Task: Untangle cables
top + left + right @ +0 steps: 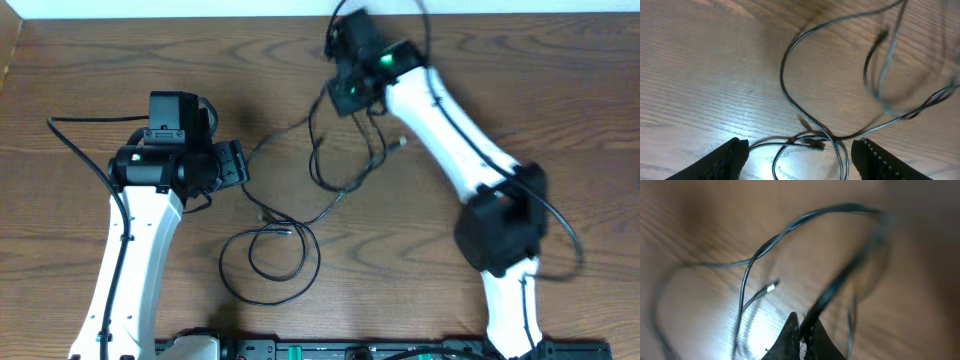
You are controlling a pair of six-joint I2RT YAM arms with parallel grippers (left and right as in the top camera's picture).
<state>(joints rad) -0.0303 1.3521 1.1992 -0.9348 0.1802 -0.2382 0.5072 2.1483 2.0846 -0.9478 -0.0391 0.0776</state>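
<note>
Across the brown wood-grain table [700, 75] lie thin dark looping cables [782, 75]

A tangle of thin black cables [300, 225] lies on the brown wooden table [560, 80], between the two arms. The left gripper [238, 165] sits just left of the tangle, and strands cross the table between its fingers [730, 155]. The right gripper [345, 100] hangs over the tangle's far end, with one strand running into its tips. A round loop [270, 262] lies nearest the front edge. A small plug [402, 141] lies at the right, beside the right arm.
</note>
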